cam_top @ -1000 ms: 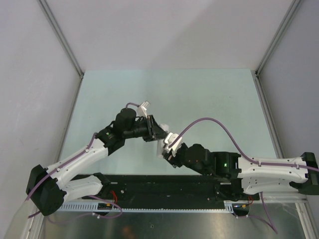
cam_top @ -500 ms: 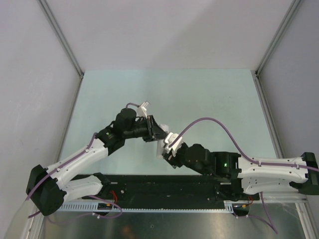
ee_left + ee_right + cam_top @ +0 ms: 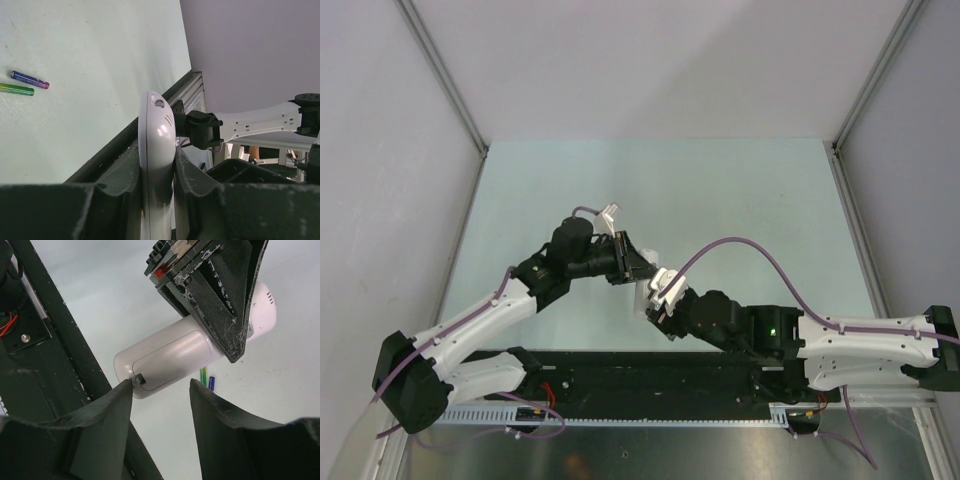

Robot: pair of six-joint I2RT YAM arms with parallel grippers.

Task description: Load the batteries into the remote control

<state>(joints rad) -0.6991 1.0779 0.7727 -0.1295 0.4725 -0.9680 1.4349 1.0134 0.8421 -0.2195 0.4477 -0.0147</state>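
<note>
1. Left gripper (image 3: 636, 264) – clamped on the remote control (image 3: 156, 131), gripping its sides. The remote is held off the table (image 3: 720, 190), at about mid-table towards the near edge.
2. Remote control seen from the right wrist – back side up, compartment cover in place with its latch tab at the end nearest the right arm.
3. Right gripper (image 3: 161, 385) – jaws apart, holding nothing. One fingertip (image 3: 126, 386) sits right at the latch tab and the other finger stands clear of the remote.
4. Purple battery (image 3: 30, 79) and green battery (image 3: 16, 89) – both lying loose on the table, just beside each other, below the raised remote.
</note>
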